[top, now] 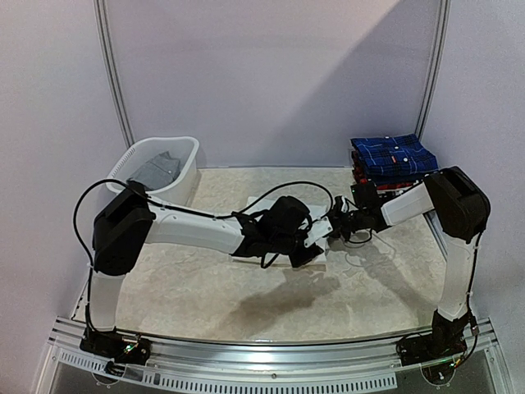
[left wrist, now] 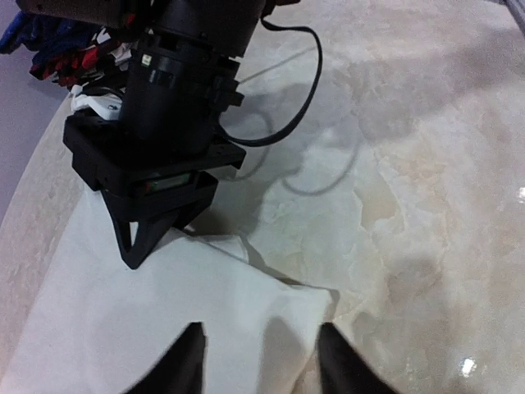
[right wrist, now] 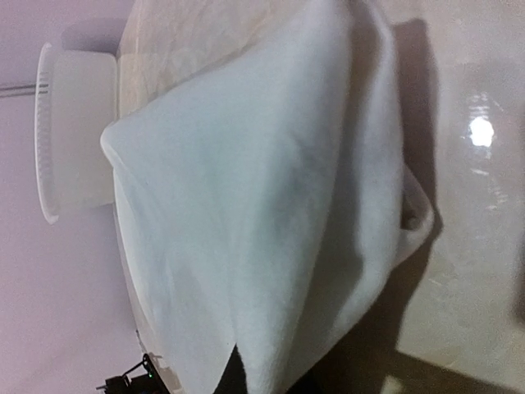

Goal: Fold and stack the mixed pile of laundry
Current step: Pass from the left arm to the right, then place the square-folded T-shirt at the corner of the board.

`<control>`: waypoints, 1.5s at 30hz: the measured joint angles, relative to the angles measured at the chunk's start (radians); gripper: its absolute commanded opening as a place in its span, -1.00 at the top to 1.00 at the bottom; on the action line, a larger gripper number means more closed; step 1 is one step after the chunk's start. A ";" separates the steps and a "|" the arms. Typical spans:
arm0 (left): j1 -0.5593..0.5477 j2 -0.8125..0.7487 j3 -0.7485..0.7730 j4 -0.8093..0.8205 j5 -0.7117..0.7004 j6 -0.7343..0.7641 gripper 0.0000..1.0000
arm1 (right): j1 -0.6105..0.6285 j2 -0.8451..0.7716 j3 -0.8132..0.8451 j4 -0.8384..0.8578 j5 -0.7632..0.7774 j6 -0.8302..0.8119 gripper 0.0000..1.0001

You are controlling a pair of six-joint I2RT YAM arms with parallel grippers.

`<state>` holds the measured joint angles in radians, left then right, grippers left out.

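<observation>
A plain white shirt (top: 318,261) lies partly folded on the table's middle. My left gripper (left wrist: 262,361) hovers open over its near corner, one finger over the white shirt (left wrist: 164,312) and the other just past its edge. My right gripper (top: 335,220) comes in from the right and is shut on the shirt's edge. In the right wrist view the white shirt (right wrist: 246,180) drapes over the right gripper (right wrist: 246,377) and hides most of its fingers. A folded dark blue plaid shirt (top: 394,154) tops a stack at the back right. A grey garment (top: 156,168) lies in the basket.
A white slotted basket (top: 182,182) stands at the back left, also seen as the basket (right wrist: 74,131) in the right wrist view. The right arm's black cable (left wrist: 287,123) trails over the marble tabletop (top: 205,279). Both arms meet over the middle.
</observation>
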<state>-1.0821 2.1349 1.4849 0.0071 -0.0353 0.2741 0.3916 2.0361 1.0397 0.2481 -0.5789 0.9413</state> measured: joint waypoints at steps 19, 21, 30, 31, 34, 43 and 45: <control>0.016 -0.462 -0.446 0.070 0.055 -0.257 -0.95 | -0.013 -0.032 0.212 -0.492 0.171 -0.372 1.00; 0.023 -0.488 -0.505 0.076 0.023 -0.287 -0.96 | -0.013 -0.040 0.223 -0.533 0.203 -0.410 1.00; 0.045 -0.606 -0.690 0.075 -0.081 -0.354 -0.96 | -0.013 -0.042 0.392 -0.741 0.320 -0.557 1.00; 0.046 -0.624 -0.697 0.079 -0.092 -0.356 -0.96 | -0.013 -0.042 0.410 -0.757 0.329 -0.569 1.00; 0.050 -0.678 -0.724 0.092 -0.127 -0.358 -0.97 | -0.013 -0.040 0.465 -0.818 0.372 -0.623 1.00; 0.075 -0.735 -0.795 0.130 -0.188 -0.358 -0.98 | -0.012 -0.037 0.574 -0.954 0.559 -0.763 1.00; 0.079 -0.735 -0.797 0.131 -0.193 -0.358 -0.98 | -0.012 -0.037 0.599 -0.970 0.599 -0.795 1.00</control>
<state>-1.0027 1.3998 0.6880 0.1379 -0.2279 -0.0841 0.3794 1.9987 1.6382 -0.7216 0.0200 0.1459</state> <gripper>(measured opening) 0.989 0.071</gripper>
